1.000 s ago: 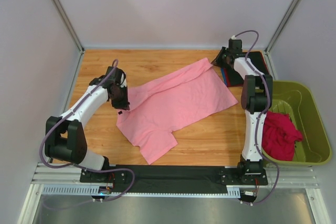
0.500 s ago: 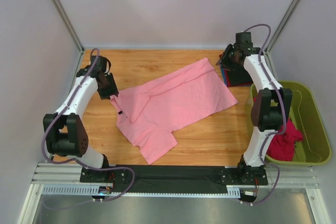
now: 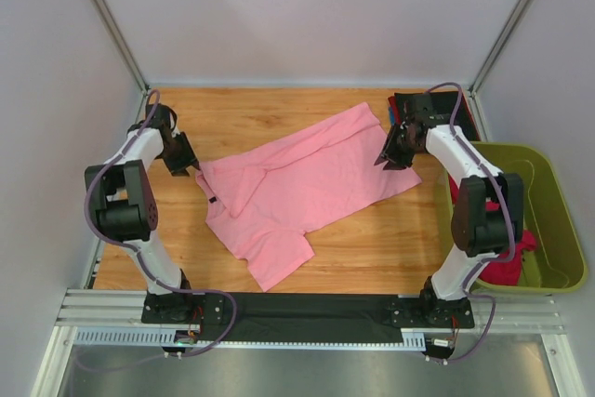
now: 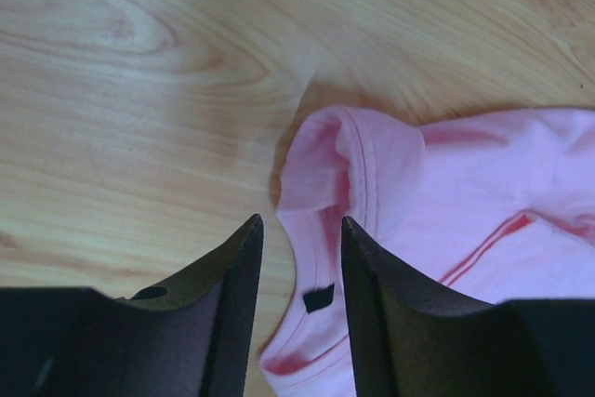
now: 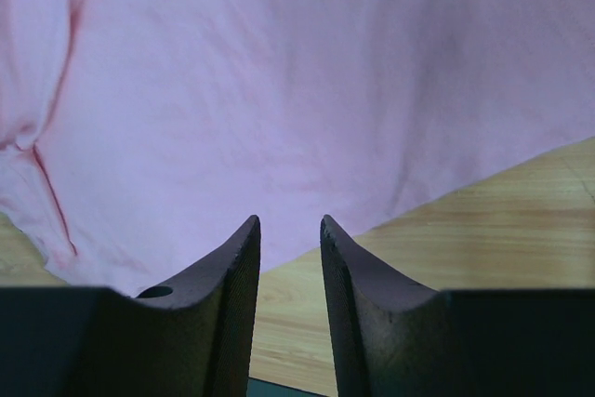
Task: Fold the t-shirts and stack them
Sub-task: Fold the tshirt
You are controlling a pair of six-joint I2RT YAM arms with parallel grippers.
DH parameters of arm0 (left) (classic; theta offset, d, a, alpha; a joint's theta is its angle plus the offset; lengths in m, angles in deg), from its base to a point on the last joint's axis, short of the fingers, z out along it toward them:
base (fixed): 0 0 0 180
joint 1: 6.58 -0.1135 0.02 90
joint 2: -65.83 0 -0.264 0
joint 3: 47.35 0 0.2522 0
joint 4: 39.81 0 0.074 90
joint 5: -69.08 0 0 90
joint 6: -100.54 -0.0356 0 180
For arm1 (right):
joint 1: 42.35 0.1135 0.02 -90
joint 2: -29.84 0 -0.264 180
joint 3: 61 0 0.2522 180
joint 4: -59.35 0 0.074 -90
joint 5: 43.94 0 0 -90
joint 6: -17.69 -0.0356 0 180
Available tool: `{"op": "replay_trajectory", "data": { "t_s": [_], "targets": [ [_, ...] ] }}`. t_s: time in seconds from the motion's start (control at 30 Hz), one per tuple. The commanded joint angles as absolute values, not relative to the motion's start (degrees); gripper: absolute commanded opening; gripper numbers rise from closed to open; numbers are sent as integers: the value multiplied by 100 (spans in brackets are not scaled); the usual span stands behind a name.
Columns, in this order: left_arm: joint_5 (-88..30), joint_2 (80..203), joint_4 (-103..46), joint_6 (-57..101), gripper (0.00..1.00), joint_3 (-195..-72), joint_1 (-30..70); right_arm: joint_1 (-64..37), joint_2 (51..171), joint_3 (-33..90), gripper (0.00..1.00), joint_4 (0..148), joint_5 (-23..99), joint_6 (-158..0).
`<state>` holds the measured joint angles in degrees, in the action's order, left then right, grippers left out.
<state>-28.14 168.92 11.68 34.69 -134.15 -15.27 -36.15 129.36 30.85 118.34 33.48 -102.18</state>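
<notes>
A light pink t-shirt [image 3: 297,178] lies spread out on the wooden table, rumpled, with a fold across its top. My left gripper [image 3: 190,167] is open and empty just left of the shirt's left corner; in the left wrist view [image 4: 299,222] the collar with a black tag [image 4: 318,297] lies between the fingers. My right gripper [image 3: 382,162] is open and empty over the shirt's right edge [image 5: 297,90]. A magenta-red shirt [image 3: 507,262] lies crumpled in the olive-green tub. A folded stack with black on top [image 3: 456,118] sits at the back right.
The olive-green tub [image 3: 558,220] stands at the right of the table. White walls and metal posts close in the back and sides. A black strip [image 3: 307,309] runs along the near edge between the arm bases.
The left gripper has let go of the shirt's left corner and drawn back left. The right gripper has moved from the back right stack to the shirt's right edge. The shirt lies much as before.
</notes>
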Motion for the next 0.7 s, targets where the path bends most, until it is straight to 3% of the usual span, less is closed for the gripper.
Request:
{"op": "replay_trajectory", "data": {
  "t_s": [0.0,0.27,0.37,0.5,0.67],
  "targets": [
    [-2884,17242,1032,3348,45,-13775,-1581,-3532,12836,2985,33,11609,3155,-10044],
    [-2821,17630,1094,3665,34,-13687,-1581,-3523,13029,3318,33,11864,3314,-9947],
    [-2498,17771,1427,3656,1,-13924,-1581,-3496,12890,3266,33,11864,3401,-10017],
    [-1793,17876,1754,3665,0,-14337,-1695,-3426,12714,2863,33,11776,3604,-10158],
    [-2608,18709,1640,3533,0,-15540,-1906,-3224,12625,2361,32,11311,3972,-10509]
  ]
}}
